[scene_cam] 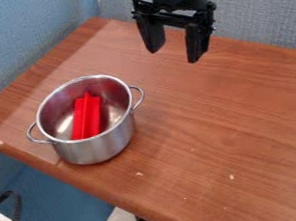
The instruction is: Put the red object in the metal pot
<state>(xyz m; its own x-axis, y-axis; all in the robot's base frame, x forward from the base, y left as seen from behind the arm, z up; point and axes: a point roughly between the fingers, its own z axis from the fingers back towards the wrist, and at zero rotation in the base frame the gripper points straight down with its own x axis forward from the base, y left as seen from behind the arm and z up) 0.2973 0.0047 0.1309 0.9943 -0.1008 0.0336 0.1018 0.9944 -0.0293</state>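
The red object, a bright red grooved block, lies inside the metal pot, which stands on the wooden table near its front left corner. The pot is shiny steel with two small loop handles. My gripper hangs above the far middle of the table, well up and to the right of the pot. Its two dark fingers point down, spread apart, with nothing between them.
The wooden table stretches to the right and front of the pot. A blue-grey wall runs behind it. The table's front left edge drops off to the floor, and a dark cable arcs over a white frame at the lower left.
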